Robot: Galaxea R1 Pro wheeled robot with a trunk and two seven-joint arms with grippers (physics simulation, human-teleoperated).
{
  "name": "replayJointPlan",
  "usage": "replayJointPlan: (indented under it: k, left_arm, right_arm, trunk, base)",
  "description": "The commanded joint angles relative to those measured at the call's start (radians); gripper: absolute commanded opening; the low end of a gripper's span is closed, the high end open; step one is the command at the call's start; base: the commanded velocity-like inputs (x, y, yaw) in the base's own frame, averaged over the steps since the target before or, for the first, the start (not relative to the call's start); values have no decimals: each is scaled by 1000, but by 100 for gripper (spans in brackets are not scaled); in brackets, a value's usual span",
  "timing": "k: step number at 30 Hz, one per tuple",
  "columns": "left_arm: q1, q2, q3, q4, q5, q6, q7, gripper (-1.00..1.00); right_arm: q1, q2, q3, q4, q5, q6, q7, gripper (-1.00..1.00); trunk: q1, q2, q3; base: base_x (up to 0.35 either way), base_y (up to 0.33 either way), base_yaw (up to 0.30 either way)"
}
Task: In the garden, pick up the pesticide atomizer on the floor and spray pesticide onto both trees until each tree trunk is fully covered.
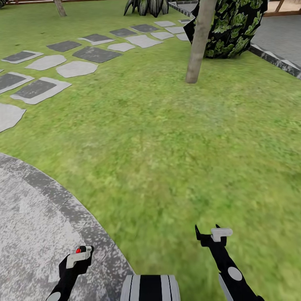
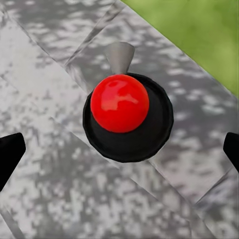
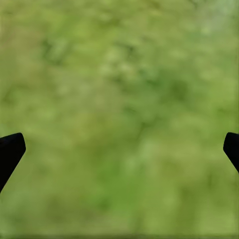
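Grass [image 1: 167,138] covers most of the head view, with 2 tree trunks [image 1: 200,42], at 1 o'clock and 11 o'clock; no writing reads anywhere. Left gripper [image 1: 81,256], at 7 o'clock over grey paving [image 1: 33,225], is open around the atomizer [image 1: 79,254], mostly hidden.

Left wrist view: red-topped atomizer [image 2: 120,103] centred, fingertips [image 2: 10,154] cut off.

Right wrist view: right gripper [image 3: 119,149] spread wide over blurred grass.

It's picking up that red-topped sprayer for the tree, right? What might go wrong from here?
Possibly three things. The atomizer sits between widely spread fingertips of the left gripper, so I cannot tell how firmly it is held; it could slip. The tree trunk stands far off across the grass, so spraying from here might fall short. The second trunk is farther still and could be left uncovered.
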Motion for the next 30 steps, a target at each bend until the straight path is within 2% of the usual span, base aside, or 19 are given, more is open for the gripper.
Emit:
replayJointPlan:
  k: [1, 26, 27, 30]
  left_arm:
    - [0, 0, 1, 1, -1, -3, 0, 100]
    - [0, 1, 2, -1, 0, -7, 0, 100]
    - [0, 1, 3, 0, 0, -5, 0, -100]
    - [0, 2, 5, 1, 3, -4, 1, -100]
  right_arm:
    - [0, 0, -1, 0, 3, -3, 1, 100]
    - [0, 0, -1, 0, 3, -3, 1, 100]
    - [0, 0, -1, 0, 3, -3, 1, 100]
    - [0, 0, -1, 0, 3, -2, 1, 100]
  trunk:
    - [0, 0, -1]
    - [0, 0, -1]
    - [0, 0, -1]
    - [0, 0, -1]
  base:
    - [35, 0, 0]
    - [16, 0, 0]
    - [0, 0, 0]
    - [0, 0, 0]
